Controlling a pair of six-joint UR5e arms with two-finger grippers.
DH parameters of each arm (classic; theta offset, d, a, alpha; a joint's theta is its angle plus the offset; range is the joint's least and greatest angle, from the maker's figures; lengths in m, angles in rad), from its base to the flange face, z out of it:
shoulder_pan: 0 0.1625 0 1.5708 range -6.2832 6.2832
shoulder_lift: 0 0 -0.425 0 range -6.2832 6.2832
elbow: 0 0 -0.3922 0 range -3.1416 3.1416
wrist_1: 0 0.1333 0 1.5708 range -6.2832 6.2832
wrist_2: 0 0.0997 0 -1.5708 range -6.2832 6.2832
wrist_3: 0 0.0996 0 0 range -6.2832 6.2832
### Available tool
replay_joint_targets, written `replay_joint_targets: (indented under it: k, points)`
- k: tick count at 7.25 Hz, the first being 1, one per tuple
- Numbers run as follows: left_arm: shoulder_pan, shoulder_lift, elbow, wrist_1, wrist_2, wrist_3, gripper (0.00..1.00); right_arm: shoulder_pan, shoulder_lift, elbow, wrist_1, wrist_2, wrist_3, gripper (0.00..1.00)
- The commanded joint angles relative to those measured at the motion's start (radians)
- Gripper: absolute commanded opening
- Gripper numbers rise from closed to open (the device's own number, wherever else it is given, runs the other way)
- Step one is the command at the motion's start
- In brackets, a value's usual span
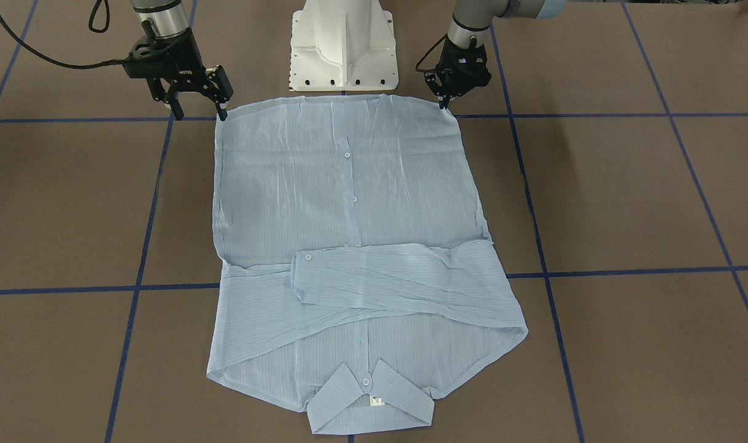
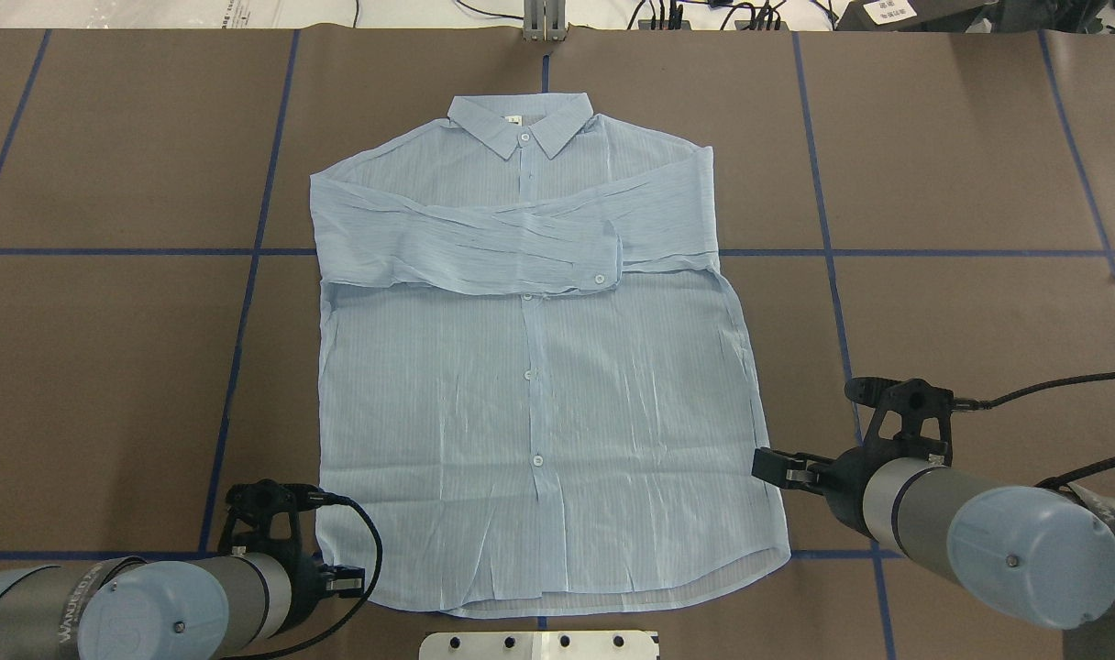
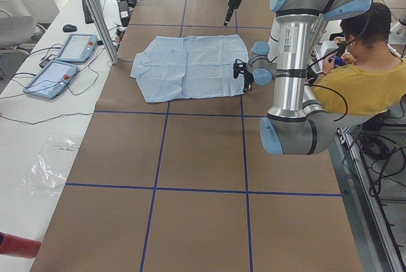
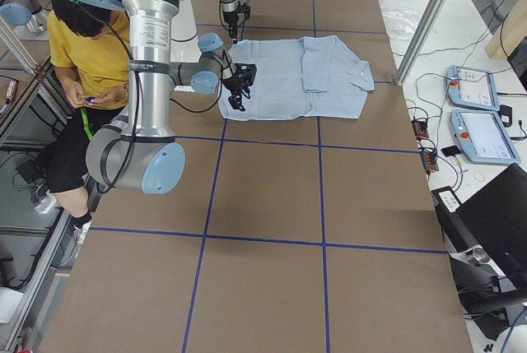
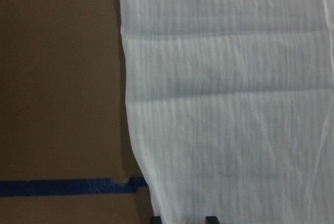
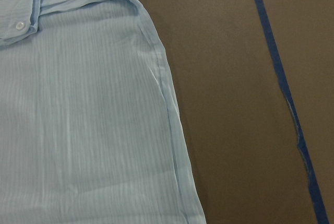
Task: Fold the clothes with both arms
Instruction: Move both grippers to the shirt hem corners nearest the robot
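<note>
The pale-blue striped shirt (image 1: 349,203) lies flat and buttoned on the brown table, collar away from the robot. Both sleeves are folded across the chest (image 2: 484,247). My left gripper (image 1: 445,101) stands at the hem's left corner (image 2: 347,579). In the left wrist view its fingertips (image 5: 156,219) are a little apart over the hem edge of the shirt (image 5: 235,104). My right gripper (image 1: 200,112) is open and empty just off the hem's right corner (image 2: 778,467). The right wrist view shows the shirt's side edge (image 6: 167,104) but no fingers.
The white pedestal base (image 1: 343,46) stands just behind the hem. Blue tape lines (image 2: 246,302) cross the brown table. A person in a yellow shirt (image 3: 361,75) sits behind the robot. Two teach pendants (image 3: 63,63) lie on the side bench.
</note>
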Motion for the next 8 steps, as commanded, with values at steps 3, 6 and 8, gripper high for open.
replay_joint_targets:
  k: [3,6,8]
  points:
    - [-0.015,0.005,-0.008,0.001,0.000,0.000,0.00,0.000,-0.004,-0.004,0.003,0.003,0.002,1.00]
    - [-0.015,0.004,-0.022,0.001,0.036,0.000,0.00,-0.053,-0.016,-0.016,0.005,-0.041,0.089,0.96]
    - [-0.015,-0.001,-0.029,-0.001,0.054,0.001,0.00,-0.130,-0.015,-0.032,0.005,-0.126,0.182,0.76]
